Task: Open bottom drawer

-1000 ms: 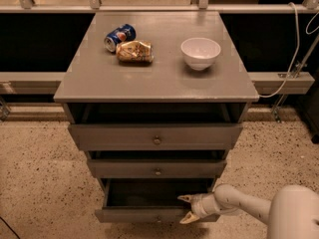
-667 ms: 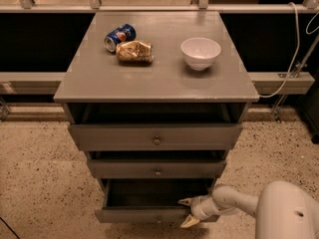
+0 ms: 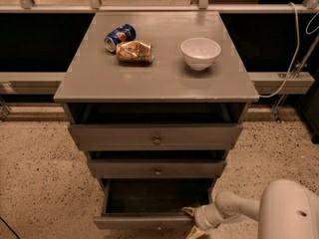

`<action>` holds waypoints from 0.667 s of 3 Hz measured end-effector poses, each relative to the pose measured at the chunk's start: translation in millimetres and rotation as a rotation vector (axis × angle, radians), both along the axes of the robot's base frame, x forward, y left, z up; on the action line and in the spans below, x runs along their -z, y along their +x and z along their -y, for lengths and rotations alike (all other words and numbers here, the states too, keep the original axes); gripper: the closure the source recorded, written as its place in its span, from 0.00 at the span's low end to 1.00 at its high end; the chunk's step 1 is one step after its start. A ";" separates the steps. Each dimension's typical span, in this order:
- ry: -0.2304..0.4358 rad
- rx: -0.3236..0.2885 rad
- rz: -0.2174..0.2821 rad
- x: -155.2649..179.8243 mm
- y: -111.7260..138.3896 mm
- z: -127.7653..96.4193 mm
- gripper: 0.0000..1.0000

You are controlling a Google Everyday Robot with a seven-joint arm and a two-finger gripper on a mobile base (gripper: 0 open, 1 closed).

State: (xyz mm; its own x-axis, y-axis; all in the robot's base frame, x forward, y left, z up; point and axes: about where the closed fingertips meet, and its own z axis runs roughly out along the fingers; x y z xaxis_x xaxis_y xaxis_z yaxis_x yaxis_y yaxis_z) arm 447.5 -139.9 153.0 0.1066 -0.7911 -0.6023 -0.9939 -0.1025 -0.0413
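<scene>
Since a second ago, the bottom drawer (image 3: 144, 222), a grey-painted wooden drawer with a flat front, has slid a little further out of the cabinet, and the pincer (image 3: 191, 222) has come toward the camera with it.

Speckled beige terrazzo floor (image 3: 35, 173) fills the lower part of the view. On it stands the grey wooden three-drawer cabinet, whose flat top is the surface (image 3: 159, 81). At the lower right corner sits the robot's bulky white arm (image 3: 286, 210), with a slimmer white link reaching left to the pincer.

The widest-looking grey top drawer (image 3: 124, 137) is part-way out, with a dark gap above its front. The middle-sized grey drawer (image 3: 129, 169) below it is also slightly out. The bottom drawer is lowest and pulled out furthest, so that its dark interior shows from above.

The pincer is at the right end of the bottom drawer's front. Its fingers are spread: one lies over the top edge, just inside the drawer, and the other sits lower, in front of the panel, so the front's right end lies between them.

On the surface, a white round ceramic bowl (image 3: 200, 53) stands upright toward the right. A crumpled golden-brown snack bag (image 3: 134, 52) lies left of centre, and a blue drink can (image 3: 119, 36) lies on its side just behind it, touching or nearly so.

Each drawer front has one small round centre knob; the bottom one (image 3: 158, 228) is at the frame's lower edge.
</scene>
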 end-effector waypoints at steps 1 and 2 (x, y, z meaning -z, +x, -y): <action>-0.006 -0.024 0.004 -13.6 -20.6 7.0 0.33; 0.017 -0.027 0.060 -45.6 -21.8 9.5 0.34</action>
